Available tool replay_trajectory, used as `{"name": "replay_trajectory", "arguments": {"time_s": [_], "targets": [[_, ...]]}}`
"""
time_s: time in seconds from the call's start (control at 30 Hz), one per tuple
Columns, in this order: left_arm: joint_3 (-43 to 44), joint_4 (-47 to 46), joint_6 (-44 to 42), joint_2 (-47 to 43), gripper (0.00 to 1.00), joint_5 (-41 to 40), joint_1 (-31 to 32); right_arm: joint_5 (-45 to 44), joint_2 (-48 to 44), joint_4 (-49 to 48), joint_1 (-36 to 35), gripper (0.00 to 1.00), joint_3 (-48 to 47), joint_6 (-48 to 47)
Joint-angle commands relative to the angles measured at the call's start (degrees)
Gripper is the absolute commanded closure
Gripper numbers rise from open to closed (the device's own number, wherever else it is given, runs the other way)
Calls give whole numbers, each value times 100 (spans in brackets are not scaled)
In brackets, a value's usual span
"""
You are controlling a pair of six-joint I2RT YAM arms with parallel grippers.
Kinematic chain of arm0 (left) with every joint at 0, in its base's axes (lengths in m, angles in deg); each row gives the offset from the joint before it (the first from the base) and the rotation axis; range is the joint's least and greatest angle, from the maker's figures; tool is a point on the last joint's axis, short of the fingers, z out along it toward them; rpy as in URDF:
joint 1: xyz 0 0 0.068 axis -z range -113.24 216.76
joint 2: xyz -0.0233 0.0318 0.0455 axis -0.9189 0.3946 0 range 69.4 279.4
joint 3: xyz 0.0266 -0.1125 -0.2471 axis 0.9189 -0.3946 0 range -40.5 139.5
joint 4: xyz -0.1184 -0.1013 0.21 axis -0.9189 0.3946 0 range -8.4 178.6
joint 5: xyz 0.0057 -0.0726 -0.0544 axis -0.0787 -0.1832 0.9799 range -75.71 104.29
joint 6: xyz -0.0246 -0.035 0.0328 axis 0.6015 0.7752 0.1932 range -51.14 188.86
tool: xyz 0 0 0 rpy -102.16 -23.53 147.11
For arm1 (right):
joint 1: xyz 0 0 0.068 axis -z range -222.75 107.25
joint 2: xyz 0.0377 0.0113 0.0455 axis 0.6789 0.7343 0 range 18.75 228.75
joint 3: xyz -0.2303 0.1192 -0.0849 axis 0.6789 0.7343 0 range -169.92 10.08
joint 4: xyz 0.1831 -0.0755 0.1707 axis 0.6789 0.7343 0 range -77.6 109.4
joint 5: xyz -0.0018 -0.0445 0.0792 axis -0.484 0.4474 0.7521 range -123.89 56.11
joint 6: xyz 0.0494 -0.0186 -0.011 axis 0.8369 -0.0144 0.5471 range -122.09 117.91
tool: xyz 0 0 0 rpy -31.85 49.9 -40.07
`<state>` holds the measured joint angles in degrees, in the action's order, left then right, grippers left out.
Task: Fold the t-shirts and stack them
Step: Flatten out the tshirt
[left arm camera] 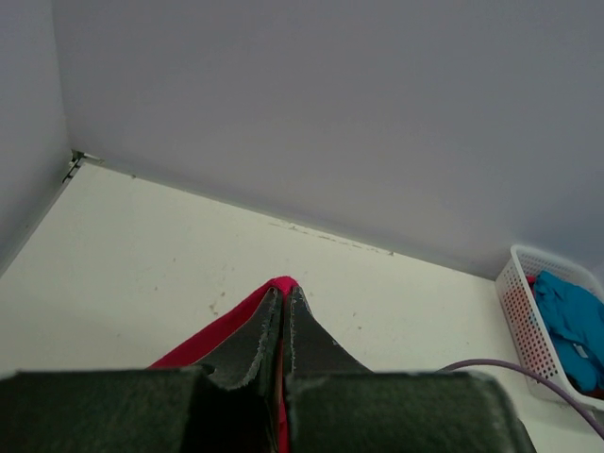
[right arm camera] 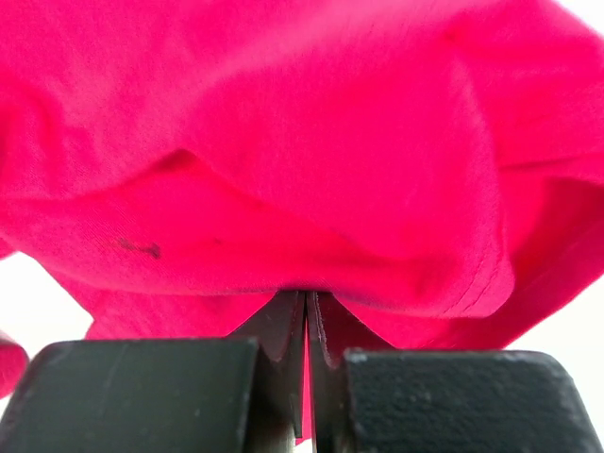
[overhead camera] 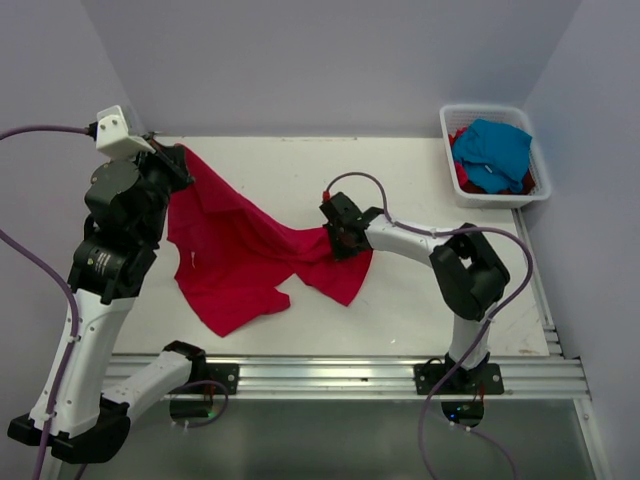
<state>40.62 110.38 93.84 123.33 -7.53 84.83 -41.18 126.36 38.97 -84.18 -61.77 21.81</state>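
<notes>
As your overhead view shows, left tool [overhead camera: 182, 159]: clamped on red t-shirt [overhead camera: 240, 255], upper left.
Right tool [overhead camera: 336, 238]: clamped on that garment, centre frame.

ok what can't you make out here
top view: red cloth in the white slatted plastic basket, under the turquoise blue cloth t-shirt; count unclear
right wrist view: most of the table, blocked by the crimson red cloth t-shirt
left wrist view: basket cut by right edge
</notes>
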Motion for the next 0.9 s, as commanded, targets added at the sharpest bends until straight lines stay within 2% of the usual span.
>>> {"name": "replay_trajectory", "arguments": {"time_s": [0.0, 0.3, 0.57, 0.63, 0.67, 0.77, 0.8, 0.87], "targets": [[-35, -206, 69, -102, 100, 47, -31, -378, 67, 147, 21, 100, -434, -149], [-70, -188, 60, -129, 100, 73, -31, -783, 725, 437, 258, 100, -1172, -281], [-88, -162, 25, -155, 100, 29, -31, -836, 928, 437, 329, 100, -1085, -298], [-114, -170, 25, -155, 100, 38, -31, -809, 849, 446, 320, 93, -1024, -316], [-140, -188, 34, -138, 100, 47, -31, -774, 823, 437, 320, 77, -997, -359], [-158, -214, 52, -111, 100, 73, -31, -756, 709, 498, 320, 62, -980, -421], [-158, -240, 60, -102, 100, 90, -31, -783, 682, 525, 320, 54, -971, -430], [-176, -258, 69, -102, 100, 91, -31, -862, 612, 560, 320, 49, -962, -448]]}}
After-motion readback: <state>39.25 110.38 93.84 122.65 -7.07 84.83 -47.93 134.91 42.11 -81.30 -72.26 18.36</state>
